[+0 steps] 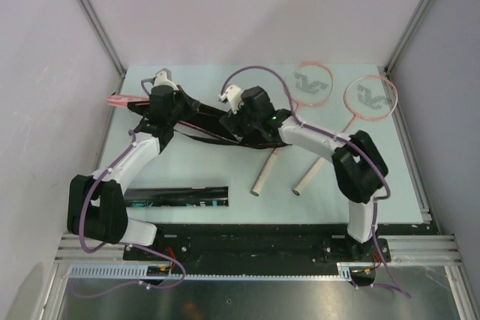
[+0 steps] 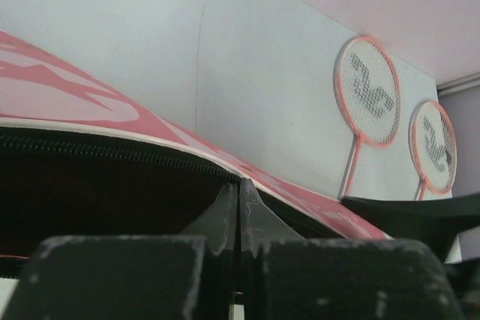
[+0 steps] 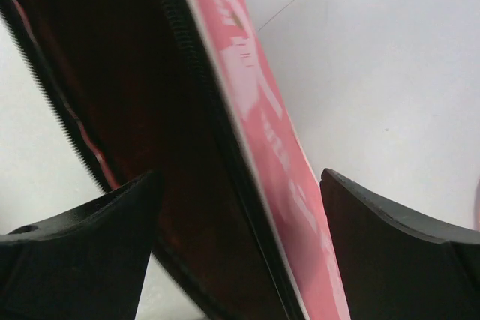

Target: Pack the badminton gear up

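Pink bag: far left of the counter, unzipped, dark inside showing; soft, light fabric, likely floppy, best taken at the zip edge.
Left gripper: pinched closed on the bag's zip lip.
Black tube: near left, lying flat; stiff, may roll.
Right gripper: jaws wide, straddling the bag's edge, holding nothing.
Rackets: two, far right, side by side; light, rigid, best grasped by the pale handles.
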You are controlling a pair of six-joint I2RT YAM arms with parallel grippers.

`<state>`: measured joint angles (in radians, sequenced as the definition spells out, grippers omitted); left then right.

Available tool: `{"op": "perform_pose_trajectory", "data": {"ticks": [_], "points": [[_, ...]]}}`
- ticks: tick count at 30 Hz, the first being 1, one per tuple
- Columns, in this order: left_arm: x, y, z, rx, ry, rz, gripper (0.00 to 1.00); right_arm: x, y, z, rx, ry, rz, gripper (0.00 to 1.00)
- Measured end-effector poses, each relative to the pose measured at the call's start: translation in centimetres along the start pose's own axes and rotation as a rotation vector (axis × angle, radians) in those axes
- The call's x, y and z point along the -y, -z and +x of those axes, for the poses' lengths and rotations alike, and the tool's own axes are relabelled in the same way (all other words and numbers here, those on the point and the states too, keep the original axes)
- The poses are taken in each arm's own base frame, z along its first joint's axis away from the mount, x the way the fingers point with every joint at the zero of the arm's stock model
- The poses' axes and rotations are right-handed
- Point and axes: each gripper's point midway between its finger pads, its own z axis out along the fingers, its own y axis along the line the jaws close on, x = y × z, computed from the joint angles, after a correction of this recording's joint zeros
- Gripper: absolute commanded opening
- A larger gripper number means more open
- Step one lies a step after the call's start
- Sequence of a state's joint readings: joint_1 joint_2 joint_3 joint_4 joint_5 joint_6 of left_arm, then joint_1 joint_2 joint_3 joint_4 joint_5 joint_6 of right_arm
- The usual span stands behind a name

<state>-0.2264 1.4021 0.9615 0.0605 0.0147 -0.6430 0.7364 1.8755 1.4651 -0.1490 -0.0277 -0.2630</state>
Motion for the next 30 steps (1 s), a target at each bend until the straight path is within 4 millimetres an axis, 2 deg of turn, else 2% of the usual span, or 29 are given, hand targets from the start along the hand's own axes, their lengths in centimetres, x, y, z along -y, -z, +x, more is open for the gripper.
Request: {"op": "perform_pose_trajectory", "data": {"ticks": [3, 4, 6, 7, 8, 9, 10, 11, 12, 13, 15, 17, 20, 23, 26, 30], "points": [[0.3, 0.2, -0.1, -0.005, -0.009, 0.009, 0.0, -1.1, -2.3, 1.9, -0.057, 0.091, 0.015, 0.81], [0.4, 0.3, -0.1, -0.008, -0.011, 0.013, 0.0, -1.3, -3.0, 2.2, -0.067, 0.122, 0.036, 0.64], [0.5, 0.4, -0.2, -0.011, -0.016, 0.019, 0.0, -1.8, -4.1, 1.9, -0.06, 0.178, 0.079, 0.42], [0.6, 0.4, -0.2, -0.012, -0.02, 0.021, 0.01, -1.8, -4.5, 1.4, -0.054, 0.19, 0.107, 0.19], [0.6, 0.4, -0.2, -0.014, -0.024, 0.022, 0.09, -1.9, -4.8, 0.9, -0.043, 0.204, 0.123, 0.04], [0.6, 0.4, -0.3, -0.015, -0.033, 0.022, 0.21, -2.0, -5.0, 0.0, -0.026, 0.207, 0.141, 0.0], [0.5, 0.4, -0.8, -0.006, -0.034, 0.018, 0.5, -1.9, -5.0, -0.6, -0.021, 0.213, 0.152, 0.0], [0.6, 0.5, -1.4, 0.006, -0.03, 0.025, 0.62, -1.7, -5.1, -1.4, -0.01, 0.214, 0.158, 0.0], [0.8, 0.7, -2.0, 0.014, -0.037, 0.035, 0.83, -1.5, -5.1, -1.9, -0.002, 0.209, 0.163, 0.0], [0.8, 0.9, -2.7, 0.033, -0.032, 0.033, 1.0, -1.3, -5.0, -2.3, 0.003, 0.189, 0.159, 0.0], [0.8, 1.9, -4.3, 0.065, -0.004, 0.05, 1.0, 0.1, -4.8, -3.5, 0.02, 0.14, 0.159, 0.0], [2.1, 3.8, -5.3, 0.085, 0.017, 0.101, 1.0, 1.5, -4.6, -4.6, 0.049, 0.087, 0.149, 0.0], [4.3, 7.3, -6.2, 0.123, 0.031, 0.19, 1.0, 3.2, -4.3, -5.8, 0.092, 0.018, 0.132, 0.0], [5.3, 10.5, -6.5, 0.157, 0.063, 0.243, 1.0, 3.6, -4.2, -6.2, 0.104, -0.045, 0.084, 0.0], [4.4, 11.3, -4.7, 0.127, 0.121, 0.242, 1.0, 3.2, -3.9, -7.6, 0.139, -0.102, 0.031, 0.0], [0.6, 9.9, 0.2, 0.016, 0.225, 0.132, 1.0, 2.7, -3.4, -9.6, 0.184, -0.169, -0.035, 0.0]]}}
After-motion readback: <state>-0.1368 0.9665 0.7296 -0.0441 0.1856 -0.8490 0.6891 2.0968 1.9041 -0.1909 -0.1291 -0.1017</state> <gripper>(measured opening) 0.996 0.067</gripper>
